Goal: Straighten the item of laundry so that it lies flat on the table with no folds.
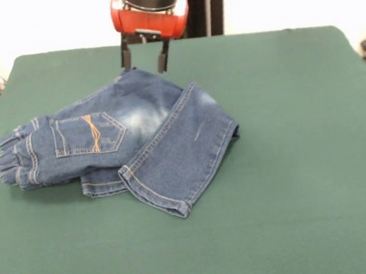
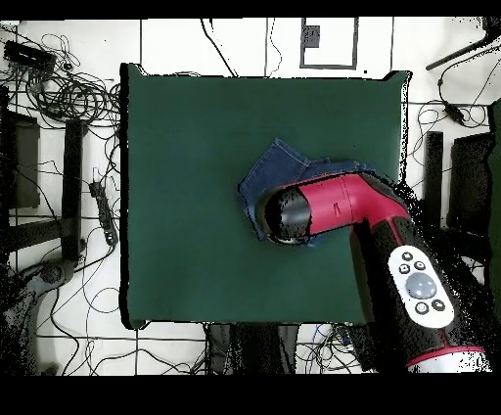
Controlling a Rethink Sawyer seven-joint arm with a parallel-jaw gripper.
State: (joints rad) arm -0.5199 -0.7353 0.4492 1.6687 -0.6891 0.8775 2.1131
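Note:
The small blue denim jeans point(image 1: 131, 139) lie crumpled on the green table point(image 1: 289, 165), left of centre in the front view. The gathered waistband is bunched at the left, a back pocket with orange stitching faces up, and one leg is folded over across the other. My gripper point(image 1: 144, 61) hangs just above the far edge of the jeans, fingers open and holding nothing. In the overhead view the red and black arm point(image 2: 333, 206) covers most of the jeans point(image 2: 274, 166), and the gripper itself is hidden under it.
Cables and stands lie on the floor to the left of the table point(image 2: 78, 117) in the overhead view. The table's green cloth stretches wide to the right of the jeans in the front view.

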